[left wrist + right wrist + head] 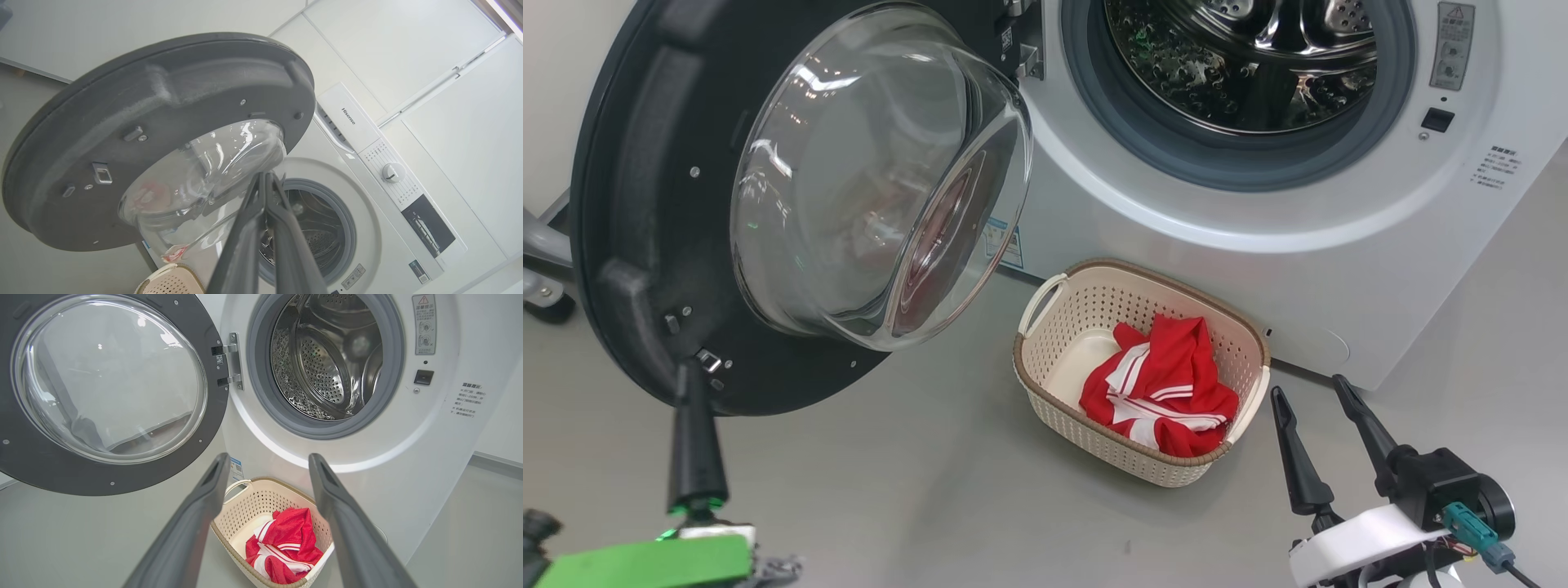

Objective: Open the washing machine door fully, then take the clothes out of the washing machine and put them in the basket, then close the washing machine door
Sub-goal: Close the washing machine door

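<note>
The washing machine door (629,204) stands swung wide to the left, its glass bowl bulging toward me. The washing machine (1135,204) shows a bare steel drum (327,363) with no fabric in sight. On the floor before it sits the basket (1094,310), holding the red, white-striped clothes (1168,384). My left gripper (689,371) is shut on nothing, its tip right at the door's lower rim beside the latch; whether it touches is unclear. In the left wrist view the left gripper (265,176) points past the door (163,102). My right gripper (1308,392) hangs open just right of the basket.
A grey wheeled frame (539,269) stands on the floor behind the door at far left. White wall panels (408,49) rise behind the machine, whose control knob (394,172) faces out. Grey floor (931,490) stretches in front of the basket.
</note>
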Robot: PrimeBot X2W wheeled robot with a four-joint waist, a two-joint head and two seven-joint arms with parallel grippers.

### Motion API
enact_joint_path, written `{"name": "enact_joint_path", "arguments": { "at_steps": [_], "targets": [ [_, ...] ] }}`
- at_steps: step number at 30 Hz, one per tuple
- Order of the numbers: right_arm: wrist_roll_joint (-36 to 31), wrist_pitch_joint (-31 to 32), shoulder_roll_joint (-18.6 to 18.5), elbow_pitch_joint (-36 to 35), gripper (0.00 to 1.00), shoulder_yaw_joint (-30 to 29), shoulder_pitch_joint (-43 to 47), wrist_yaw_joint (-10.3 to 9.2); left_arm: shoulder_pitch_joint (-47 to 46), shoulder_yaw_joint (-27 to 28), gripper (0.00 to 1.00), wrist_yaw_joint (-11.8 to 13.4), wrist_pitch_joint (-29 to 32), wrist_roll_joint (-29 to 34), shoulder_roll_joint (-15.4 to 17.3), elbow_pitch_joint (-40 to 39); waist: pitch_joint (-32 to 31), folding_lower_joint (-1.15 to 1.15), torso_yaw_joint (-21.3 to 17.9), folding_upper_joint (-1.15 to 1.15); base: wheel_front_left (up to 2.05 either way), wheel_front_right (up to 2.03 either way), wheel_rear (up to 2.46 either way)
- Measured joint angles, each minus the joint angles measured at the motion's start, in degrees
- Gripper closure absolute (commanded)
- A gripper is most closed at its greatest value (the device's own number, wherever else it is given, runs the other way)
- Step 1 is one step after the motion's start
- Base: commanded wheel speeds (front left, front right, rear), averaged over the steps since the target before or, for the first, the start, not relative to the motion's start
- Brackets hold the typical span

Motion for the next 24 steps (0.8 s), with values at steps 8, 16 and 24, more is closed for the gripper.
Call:
{"name": "enact_joint_path", "arguments": {
  "at_steps": [8, 16, 24],
  "targets": [
    [0.0, 0.27, -0.33, -0.52, 0.0, -0.52, -0.43, -0.03, -3.7, 8.81, 1.0, -4.26, -0.68, -10.68, -0.12, -3.49, 1.04, 0.0, 0.0, 0.0, 0.0, 0.0, 0.0],
    [0.0, 0.44, -0.42, -0.9, 0.0, -0.54, -0.86, -0.01, -7.59, 18.87, 1.0, -5.09, -1.07, -12.76, 2.68, -1.8, 1.57, 0.0, 0.1, 0.0, 0.0, 0.0, 0.0],
    [0.0, 1.01, -0.46, -1.94, 0.0, 0.37, -1.61, 0.48, -11.57, 24.9, 1.0, -4.35, 3.11, -20.0, 9.2, 6.15, 2.24, 0.0, -0.17, 0.0, 0.0, 0.0, 0.0]
  ]
}}
